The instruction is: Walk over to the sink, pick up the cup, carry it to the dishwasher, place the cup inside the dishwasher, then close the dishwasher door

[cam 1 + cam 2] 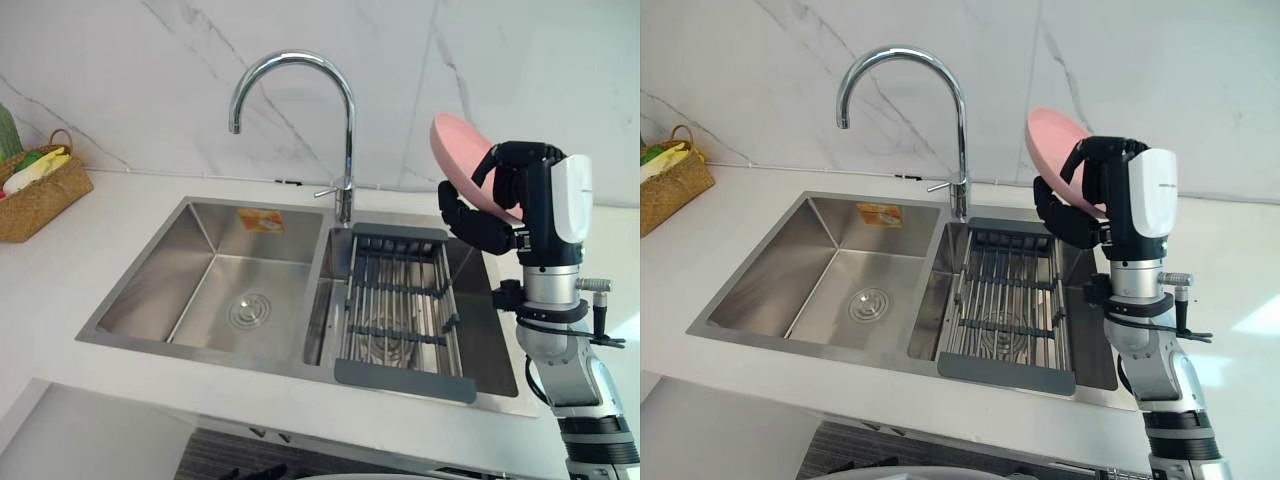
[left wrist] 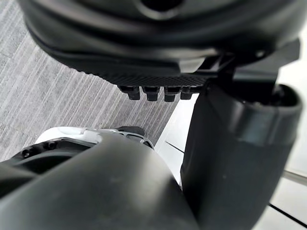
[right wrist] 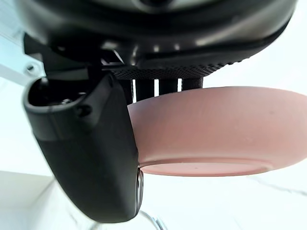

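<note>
A white counter (image 1: 120,200) holds a double sink (image 1: 150,280), with a tap (image 1: 348,120) at 12 o'clock and a rack (image 1: 400,300) in its basin at 4. At 3 o'clock the raised right hand (image 1: 530,190) clamps fingers (image 1: 475,225) and thumb on a tilted pink bowl (image 1: 455,150). The left hand is empty.

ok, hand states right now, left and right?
Left hand: open, relaxed, holding nothing.
Right hand: shut on the pink bowl, thumb and fingers curled round its rim.
</note>
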Robot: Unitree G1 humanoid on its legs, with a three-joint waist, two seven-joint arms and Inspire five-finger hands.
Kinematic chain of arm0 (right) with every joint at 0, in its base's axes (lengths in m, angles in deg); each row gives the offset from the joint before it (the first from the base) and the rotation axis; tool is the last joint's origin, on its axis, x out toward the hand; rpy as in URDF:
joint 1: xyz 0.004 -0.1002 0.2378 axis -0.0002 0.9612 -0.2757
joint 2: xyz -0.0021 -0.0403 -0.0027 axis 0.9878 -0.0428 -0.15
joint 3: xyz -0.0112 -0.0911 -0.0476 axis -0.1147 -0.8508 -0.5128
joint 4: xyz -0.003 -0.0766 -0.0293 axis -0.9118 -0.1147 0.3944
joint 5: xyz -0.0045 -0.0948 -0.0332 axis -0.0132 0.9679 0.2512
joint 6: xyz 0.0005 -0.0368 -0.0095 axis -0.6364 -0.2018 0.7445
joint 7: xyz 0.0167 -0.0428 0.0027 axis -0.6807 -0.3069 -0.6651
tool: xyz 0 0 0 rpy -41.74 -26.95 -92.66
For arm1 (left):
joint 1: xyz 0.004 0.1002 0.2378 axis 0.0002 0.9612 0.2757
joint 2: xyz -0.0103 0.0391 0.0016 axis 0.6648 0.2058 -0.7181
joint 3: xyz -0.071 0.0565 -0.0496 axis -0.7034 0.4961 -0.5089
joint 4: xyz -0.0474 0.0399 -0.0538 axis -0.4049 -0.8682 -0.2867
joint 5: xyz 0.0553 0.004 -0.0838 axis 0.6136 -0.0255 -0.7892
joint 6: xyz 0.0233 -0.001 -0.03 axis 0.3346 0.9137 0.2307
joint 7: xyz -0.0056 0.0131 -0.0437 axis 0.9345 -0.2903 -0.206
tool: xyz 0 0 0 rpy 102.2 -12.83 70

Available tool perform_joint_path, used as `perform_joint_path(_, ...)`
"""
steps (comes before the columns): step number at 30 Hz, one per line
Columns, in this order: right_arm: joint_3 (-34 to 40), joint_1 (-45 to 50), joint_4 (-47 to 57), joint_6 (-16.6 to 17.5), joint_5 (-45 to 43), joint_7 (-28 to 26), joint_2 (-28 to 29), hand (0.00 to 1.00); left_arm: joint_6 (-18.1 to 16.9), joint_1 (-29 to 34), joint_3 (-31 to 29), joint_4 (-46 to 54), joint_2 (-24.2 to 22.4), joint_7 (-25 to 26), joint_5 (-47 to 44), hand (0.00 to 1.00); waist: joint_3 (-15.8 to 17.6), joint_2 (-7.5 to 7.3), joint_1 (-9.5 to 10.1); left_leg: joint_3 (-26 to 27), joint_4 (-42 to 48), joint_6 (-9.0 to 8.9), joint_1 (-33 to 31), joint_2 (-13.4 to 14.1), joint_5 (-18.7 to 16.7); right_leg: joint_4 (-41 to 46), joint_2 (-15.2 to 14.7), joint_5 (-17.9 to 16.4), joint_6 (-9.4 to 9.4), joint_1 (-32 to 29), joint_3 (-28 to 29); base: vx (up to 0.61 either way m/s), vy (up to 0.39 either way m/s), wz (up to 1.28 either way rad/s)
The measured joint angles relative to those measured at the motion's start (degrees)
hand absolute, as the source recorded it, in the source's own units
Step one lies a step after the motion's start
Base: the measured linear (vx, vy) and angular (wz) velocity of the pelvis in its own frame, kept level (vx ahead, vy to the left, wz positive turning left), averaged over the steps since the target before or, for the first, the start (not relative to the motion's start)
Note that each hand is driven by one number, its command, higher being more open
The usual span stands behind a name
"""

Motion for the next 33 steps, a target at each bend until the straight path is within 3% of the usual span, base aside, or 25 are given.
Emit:
perform_joint_path(6, 7.6, 1.4, 3.3, -2.5, 0.0, 0.5, 0.2, 0.00, -0.1, 0.3, 0.0, 0.0, 0.0, 0.0, 1.7, 1.00, -0.1, -0.61, -0.31, 2.8, -0.1, -0.60, 1.1, 0.1, -1.0, 1.2, -0.1, -0.1, -0.12, -0.9, 2.8, -0.01, 0.012, -0.24)
perform_joint_path(10, 14.0, 5.8, 3.2, -7.4, -2.1, 2.9, 0.4, 0.00, 1.2, 0.0, 0.3, 0.2, 0.2, 0.0, 1.7, 1.00, 0.2, -1.08, -1.99, 6.2, 0.0, -0.22, 0.5, 0.0, -1.4, 6.0, -0.6, -1.3, 0.01, -5.5, 6.6, -0.01, 0.045, -0.42)
perform_joint_path(15, 21.3, 12.2, 1.3, -9.8, -2.0, 8.3, 7.0, 0.00, 3.2, -0.4, 0.2, 1.6, 1.8, -0.2, 1.6, 1.00, 1.8, -3.67, -3.98, 13.1, 0.0, 0.01, -0.9, -0.3, -2.2, 6.6, -0.6, -1.5, -0.51, -10.9, 11.0, -0.04, 0.037, -0.69)
perform_joint_path(17, 21.9, 13.8, 1.6, -9.8, -2.1, 9.2, 9.6, 0.00, 4.3, -0.5, -0.3, 1.6, 2.0, 0.3, -1.4, 1.00, 2.1, -3.90, -4.00, 19.3, 1.0, -0.04, -1.0, 1.5, -3.4, 6.4, -2.6, -3.0, -4.49, -11.6, -0.1, 0.00, 0.051, -1.39)
perform_joint_path(19, 21.9, 14.5, 2.6, -8.8, -2.2, 9.2, 11.9, 0.00, 6.4, -1.0, -1.7, 1.5, 2.5, 1.8, -4.7, 1.00, 2.7, -4.70, -3.85, 25.9, 3.9, 0.47, -1.3, 4.0, -5.6, 9.2, -4.8, -3.3, -6.73, -12.5, -9.2, -0.01, 0.022, -1.85)
perform_joint_path(20, 22.2, 14.8, 3.4, -8.1, -2.2, 9.3, 13.0, 0.00, 8.3, -1.4, -3.5, 1.0, 2.7, 3.3, -6.4, 1.00, 3.5, -5.14, -3.99, 29.7, 5.6, 0.01, -1.3, 5.9, -6.6, 14.7, -6.5, -4.0, -7.66, -13.8, -13.9, -0.01, -0.027, -1.75)
perform_joint_path(22, 25.0, 16.7, 4.9, -7.0, -3.5, 10.3, 14.9, 0.00, 7.8, -0.6, -6.3, 0.3, 2.6, 3.8, -8.5, 1.00, 3.9, -5.26, -4.52, 32.4, 7.9, -0.58, -1.9, 8.4, -7.0, 22.5, -8.2, -5.0, -8.42, -13.9, -17.7, 0.10, -0.108, -1.02)
perform_joint_path(23, 26.7, 17.0, 5.2, -6.9, -4.6, 11.4, 16.1, 0.00, 7.3, 0.1, -7.0, 1.7, 2.7, 3.9, -9.5, 1.00, 4.0, -6.43, -4.62, 33.1, 10.9, -1.51, -2.4, 9.5, -7.4, 24.5, -8.7, -4.1, -7.87, -12.6, -17.9, 0.16, -0.169, -0.62)
perform_joint_path(25, 26.7, 16.0, 5.5, -6.9, -6.2, 12.0, 16.2, 0.00, 7.5, -0.1, -8.9, 1.1, 2.7, 5.0, -12.4, 1.00, 4.6, -6.71, -4.20, 32.6, 15.5, -1.50, -3.6, 11.8, -8.0, 23.3, -7.1, -3.1, -7.99, -12.9, -17.9, 0.08, -0.188, -0.52)
perform_joint_path(26, 26.8, 15.7, 5.6, -6.9, -6.6, 12.2, 16.3, 0.00, 7.6, -0.7, -9.3, 0.4, 3.0, 5.5, -14.7, 1.00, 4.8, -7.30, -3.31, 30.5, 14.5, -1.70, -4.9, 10.6, -9.6, 18.0, -5.6, -1.7, -6.19, -12.2, -15.0, -0.02, -0.103, -0.56)
perform_joint_path(27, 27.1, 14.9, 5.6, -6.9, -6.6, 12.3, 16.3, 0.00, 7.6, -1.0, -9.0, 0.2, 2.3, 5.5, -15.1, 1.00, 4.4, -6.76, -2.50, 28.9, 11.4, -1.39, -5.3, 9.3, -9.4, 13.4, -3.7, -0.5, -4.41, -11.2, -12.7, -0.12, -0.002, -0.96)
perform_joint_path(28, 26.7, 12.3, 4.4, -6.3, -6.5, 12.3, 17.3, 0.00, 7.1, -1.5, -8.7, 0.1, 1.4, 5.6, -16.3, 1.00, 4.1, -6.41, -0.40, 30.4, 10.0, -0.60, -5.7, 8.9, -6.5, 12.5, -2.6, -3.5, -3.04, -11.2, -9.0, -0.09, 0.004, -0.85)
perform_joint_path(29, 25.4, 11.5, 2.8, -6.0, -6.5, 12.4, 18.5, 0.00, 7.1, -1.9, -8.9, 0.4, 1.5, 5.7, -17.6, 1.00, 4.2, -6.72, -0.58, 30.6, 12.4, -0.69, -6.5, 9.8, -6.7, 18.2, -3.2, -9.9, -3.56, -10.3, -8.7, -0.05, -0.054, -0.75)
perform_joint_path(30, 24.8, 11.5, 1.8, -5.9, -6.4, 12.4, 18.8, 0.00, 7.0, -1.9, -8.9, 0.8, 1.5, 5.7, -17.7, 1.00, 4.2, -6.68, -0.50, 30.9, 13.0, -0.76, -6.5, 10.2, -6.8, 18.0, -3.1, -10.8, -2.41, -8.9, -9.0, 0.02, -0.148, -0.35)
perform_joint_path(32, 21.8, 11.5, -0.7, -5.9, -6.4, 11.7, 18.8, 0.00, 7.0, -1.8, -9.0, 1.7, 1.6, 5.8, -18.6, 1.00, 3.7, -7.85, 0.33, 32.7, 14.9, -1.27, -6.4, 10.7, -7.1, 10.8, -2.0, -9.4, -0.44, -4.7, -8.4, -0.01, -0.172, -0.49)
perform_joint_path(33, 19.5, 11.6, -1.6, -6.0, -6.1, 11.2, 18.8, 0.00, 6.7, -1.7, -9.1, 1.6, 1.0, 6.2, -18.6, 1.00, 3.8, -7.06, 0.23, 33.5, 15.9, -1.83, -6.5, 11.5, -7.2, 6.5, -0.5, -7.6, -0.14, -3.0, -8.1, -0.11, -0.170, -0.40)
